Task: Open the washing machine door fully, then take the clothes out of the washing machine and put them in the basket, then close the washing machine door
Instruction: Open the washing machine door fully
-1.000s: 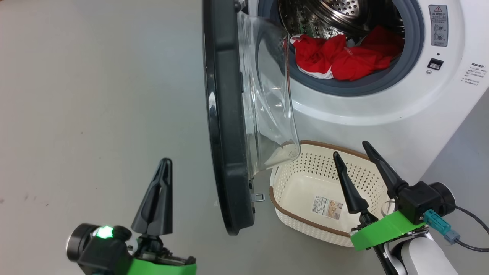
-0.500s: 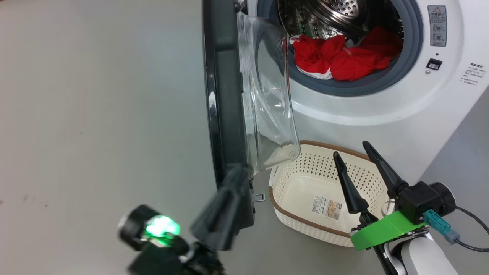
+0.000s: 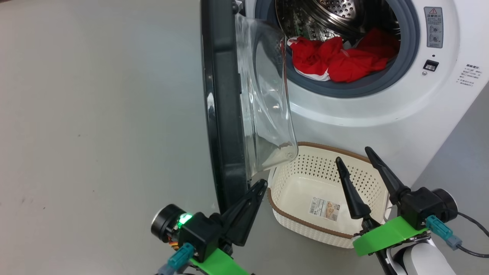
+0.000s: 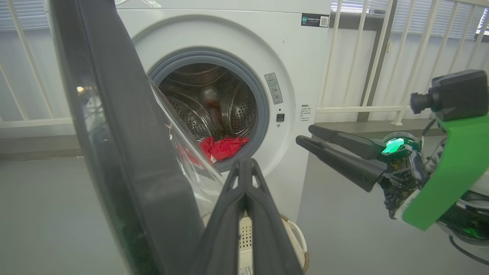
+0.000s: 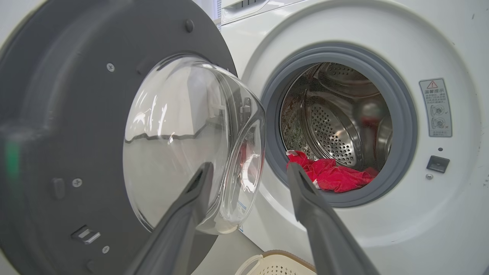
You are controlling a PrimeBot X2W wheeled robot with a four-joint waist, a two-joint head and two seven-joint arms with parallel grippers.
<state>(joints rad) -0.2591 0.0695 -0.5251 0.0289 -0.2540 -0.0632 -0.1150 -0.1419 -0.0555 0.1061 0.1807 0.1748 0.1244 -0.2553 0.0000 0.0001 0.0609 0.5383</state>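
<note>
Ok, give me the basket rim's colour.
Brown; the basket rim shows best in the head view.

Washer [image 3: 382,110] and open door [image 3: 223,114] are taken from overhead in the head view, tilted steeply down. From the left claw [image 4: 244,163], set low and close beside the door's edge, the drum [image 4: 214,110] is faced nearly head-on, with the right claw [image 4: 303,134] caught off to its right. The right wrist view is aimed between its own fingers [image 5: 309,198] at the drum mouth from nearby. The red laundry [image 5: 332,177] is shared by all three.

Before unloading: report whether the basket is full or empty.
Empty: the basket shows its bare bottom and sticker; the clothes lie in the drum.
</note>
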